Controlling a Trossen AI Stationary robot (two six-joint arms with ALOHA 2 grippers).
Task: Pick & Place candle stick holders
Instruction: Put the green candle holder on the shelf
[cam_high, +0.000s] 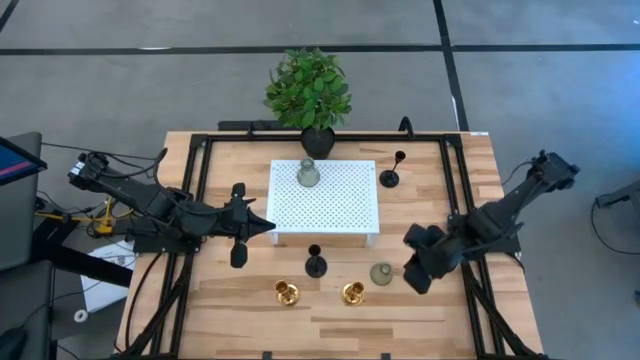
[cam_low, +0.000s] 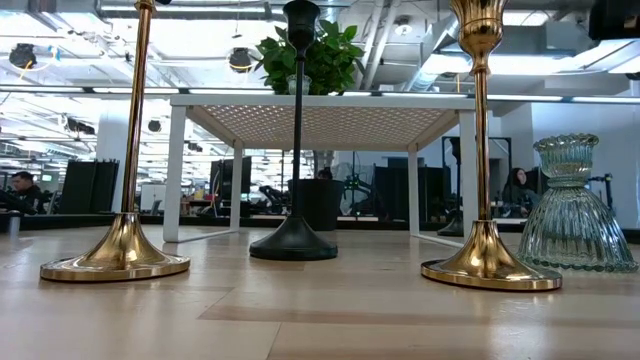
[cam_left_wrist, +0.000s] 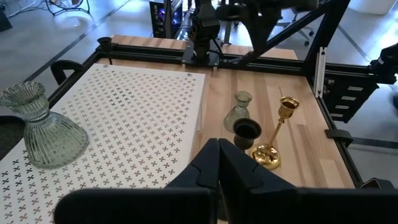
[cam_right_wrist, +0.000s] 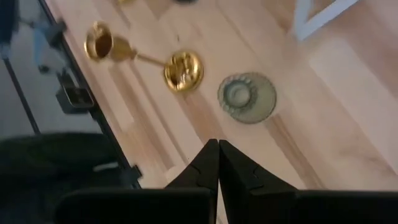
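Glass holder (cam_high: 381, 273) nr right gripper (cam_high: 420, 262) looking fragile, slippery; grip at neck. Both grippers, left gripper (cam_high: 243, 224) incl., sitting closed, empty.

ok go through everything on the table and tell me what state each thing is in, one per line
Grey-green ribbed glass holder: upright on the white perforated platform.
Second grey-green glass holder: upright on the wooden table.
Black thin-stemmed holder: upright, in front of the platform.
Second black holder: upright, beside the platform.
Two shiny gold holders: upright, near the front edge.
Left gripper: shut, empty.
Right gripper: shut, empty.
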